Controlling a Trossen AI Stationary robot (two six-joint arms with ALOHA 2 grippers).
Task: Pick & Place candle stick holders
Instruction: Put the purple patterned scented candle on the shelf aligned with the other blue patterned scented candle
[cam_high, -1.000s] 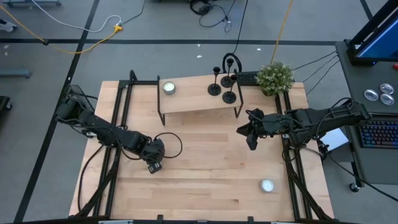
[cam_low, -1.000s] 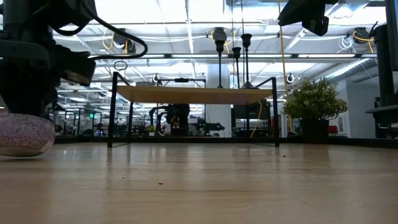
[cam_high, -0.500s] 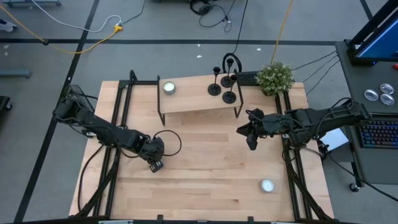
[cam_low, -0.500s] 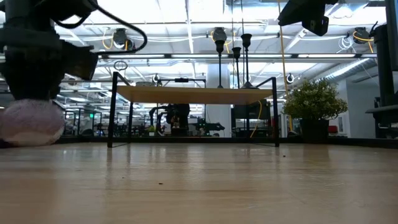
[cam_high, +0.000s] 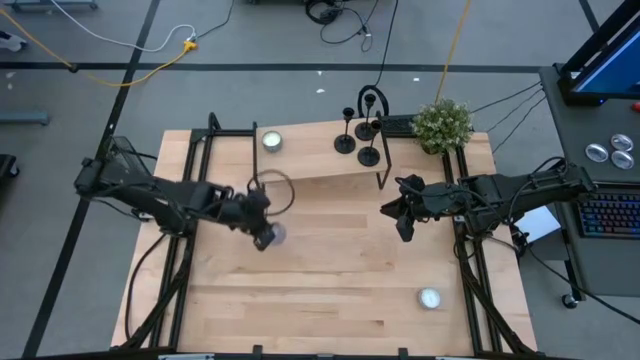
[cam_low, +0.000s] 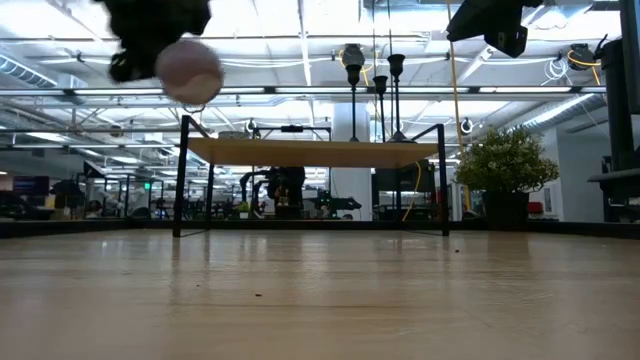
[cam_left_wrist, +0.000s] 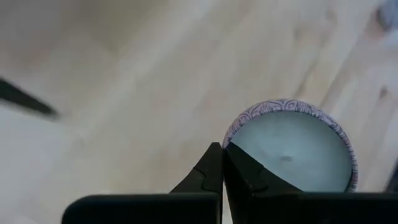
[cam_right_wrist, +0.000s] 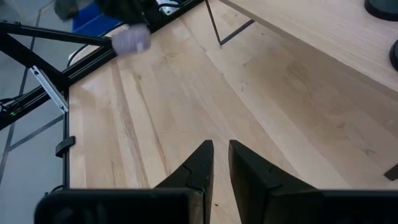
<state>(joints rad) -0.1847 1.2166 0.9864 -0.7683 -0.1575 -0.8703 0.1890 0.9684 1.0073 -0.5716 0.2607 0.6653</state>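
Pale wooden plank worktop (cam_high: 330, 290) carries a low wooden shelf on thin black legs (cam_high: 310, 160), where three matte-black candle stick holders (cam_high: 357, 140) stand. Left end effector (cam_high: 266, 237), pinched on a patterned-rim white tealight (cam_left_wrist: 292, 152), hangs raised and blurred. Right end effector (cam_high: 404, 228) hovers, narrowly parted, empty.

I see a wooden table (cam_high: 330, 300) bearing one tealight (cam_high: 429, 298) and a raised shelf (cam_high: 310, 160) holding three candle stick holders (cam_high: 357, 138) and another tealight (cam_high: 271, 141).
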